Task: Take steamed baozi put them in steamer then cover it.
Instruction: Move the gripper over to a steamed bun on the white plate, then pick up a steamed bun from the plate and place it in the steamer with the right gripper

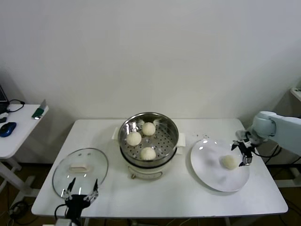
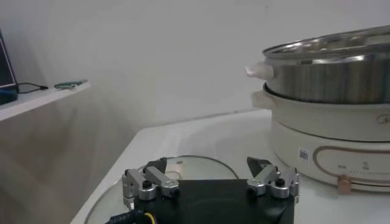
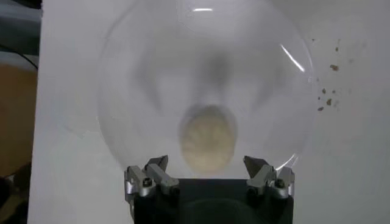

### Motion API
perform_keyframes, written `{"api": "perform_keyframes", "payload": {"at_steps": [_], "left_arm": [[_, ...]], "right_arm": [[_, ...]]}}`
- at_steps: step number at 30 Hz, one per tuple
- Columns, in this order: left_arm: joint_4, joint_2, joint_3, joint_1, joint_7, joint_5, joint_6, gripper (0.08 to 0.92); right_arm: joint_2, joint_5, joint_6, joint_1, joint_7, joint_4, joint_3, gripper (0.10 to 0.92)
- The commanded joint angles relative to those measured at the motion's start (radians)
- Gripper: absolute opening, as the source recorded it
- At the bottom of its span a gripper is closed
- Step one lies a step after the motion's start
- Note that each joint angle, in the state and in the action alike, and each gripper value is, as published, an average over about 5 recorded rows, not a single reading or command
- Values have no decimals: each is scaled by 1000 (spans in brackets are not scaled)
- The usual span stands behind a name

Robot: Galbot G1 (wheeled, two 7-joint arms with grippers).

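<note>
Steamer (image 1: pixel 148 141), a shiny steel pot on a cream base, stands mid-table (image 1: pixel 188 197) with three steamed baozi (image 1: pixel 148 153) already on its perforated tray. Its glass cover (image 1: pixel 80 170) lies flat on the table to the left. On the right, a white plate (image 1: pixel 207 174) carries the last baozi (image 1: pixel 229 162). The right tool (image 1: pixel 245 153) hovers just beside and above that bun, jaws wide and holding nothing. To do this step well, I judge it should descend centred so the bun sits between the jaws, then close gently to avoid squashing the soft dough. The left tool (image 1: pixel 83 194) waits over the cover's near edge, jaws wide and empty.
</note>
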Motion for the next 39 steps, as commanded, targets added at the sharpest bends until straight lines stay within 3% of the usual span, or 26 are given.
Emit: {"api": "perform_keyframes", "payload": {"at_steps": [1,17,25,31,39], "left_arm": [[2,-3,3,5,0,6,-3,823],[7,-3,3,5,-1,7,-5,823],[8,-2,4,0,-1,6,-4,823],[12,0,6,-3,-1,8,-4,823],[11,2,13,-4,0,11,-4,823]], "right_arm": [[38,-65,-14,-170,12,-94,131,823],[71,-79,-18,-216,16,-133,193,814],[59,-65,-6,-139,-14,-109,146,727],[63,28,9,91,-32,-44,-2,705],[143,262,37,605,-84,136,-341,704]]}}
